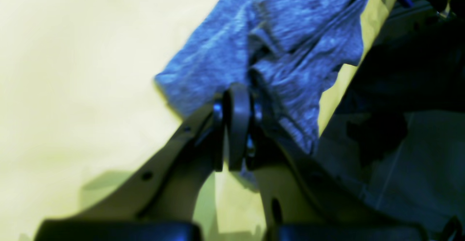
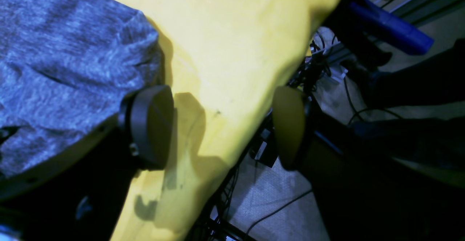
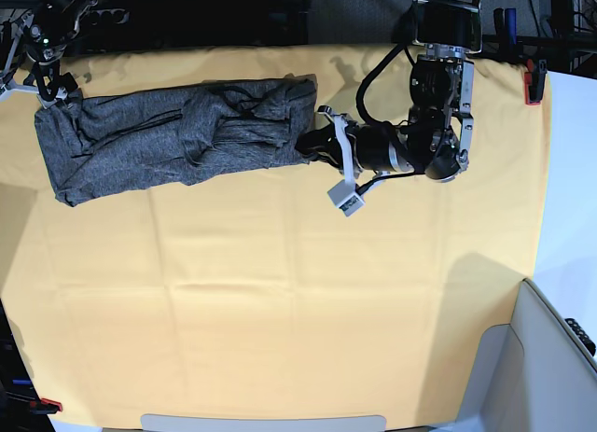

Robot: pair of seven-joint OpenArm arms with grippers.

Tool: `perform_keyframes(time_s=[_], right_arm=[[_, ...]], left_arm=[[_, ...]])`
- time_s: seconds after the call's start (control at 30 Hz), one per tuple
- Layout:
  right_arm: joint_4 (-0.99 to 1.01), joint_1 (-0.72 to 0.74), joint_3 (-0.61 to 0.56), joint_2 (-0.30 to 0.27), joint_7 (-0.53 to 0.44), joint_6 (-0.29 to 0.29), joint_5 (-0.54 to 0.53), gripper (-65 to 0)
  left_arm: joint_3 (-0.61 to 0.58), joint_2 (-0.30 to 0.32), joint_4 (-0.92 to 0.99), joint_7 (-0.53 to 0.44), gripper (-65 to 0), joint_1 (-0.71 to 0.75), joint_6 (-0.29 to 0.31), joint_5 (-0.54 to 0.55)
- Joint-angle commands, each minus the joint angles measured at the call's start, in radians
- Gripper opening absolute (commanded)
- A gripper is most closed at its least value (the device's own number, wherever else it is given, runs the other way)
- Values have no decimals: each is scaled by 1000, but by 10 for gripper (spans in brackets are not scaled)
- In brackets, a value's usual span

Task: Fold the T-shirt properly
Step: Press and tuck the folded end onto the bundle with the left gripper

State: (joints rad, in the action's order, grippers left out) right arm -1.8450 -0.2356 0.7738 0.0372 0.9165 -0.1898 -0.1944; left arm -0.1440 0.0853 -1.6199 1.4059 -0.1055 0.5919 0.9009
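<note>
Cloth (image 3: 280,292) of yellow-orange colour covers the whole surface, and it is the largest thing we see, creased in faint squares and hanging over the edges.

On its far part, toward the base view's left, lies the T-shirt (image 3: 177,138): a heathered dark grey knit, gathered into a long rumpled band that runs from the far left corner to about the middle of the surface. We see overlapping folds and a sleeve lying across it. In the right wrist view its edge (image 2: 72,63) rests flat on the cloth (image 2: 236,52), close to the surface's rim.

We find our left hand (image 3: 317,141) at the band's near-centre end, the arm reaching in from the far side. In the left wrist view the left hand (image 1: 238,99) has its jaws pressed together on nothing, above the shirt (image 1: 290,33), which lies in folds on the cloth (image 1: 91,70).

Our right hand (image 2: 221,124) sits at the far left corner, jaws spread wide, holding nothing; one pad (image 2: 152,124) is just beside the shirt's edge, the other (image 2: 288,124) beyond the surface's rim.
</note>
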Motion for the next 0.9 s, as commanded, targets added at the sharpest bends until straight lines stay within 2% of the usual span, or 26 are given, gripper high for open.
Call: perform_keyframes(time_s=[0.0,0.1,0.23,0.4,0.5,0.7,0.87], right_arm=[[-15,0,3,-10,-21,0,3,-226],[-15,0,2,-10,-21,0,3,-226],[-15,-1,2,-9,-21,0,3,-226],[-15,-1,2,-9,-21,0,3,-226],[-15,-1,2,-9,-21,0,3,-226],[-15,-3,-38,-9,-21,0,3,-226],[-14,-1,-40,-1,-21,0,3,-226]], left_arm=[[-1,-14,-16,-18,-649,-18,0,17],[-58,-25,-16,-29,-649,-20,0,16],[-147,-25,-13,-101,-649,-21,0,14],[-234,-31,-12,-170,-649,-21,-5,-42],[-265,-49,0,-199,-649,-27,-53,-44],[-349,-117,50,-216,-649,-82,-72,-44],[-349,-175,45,-208,-649,-82,-71,-41]])
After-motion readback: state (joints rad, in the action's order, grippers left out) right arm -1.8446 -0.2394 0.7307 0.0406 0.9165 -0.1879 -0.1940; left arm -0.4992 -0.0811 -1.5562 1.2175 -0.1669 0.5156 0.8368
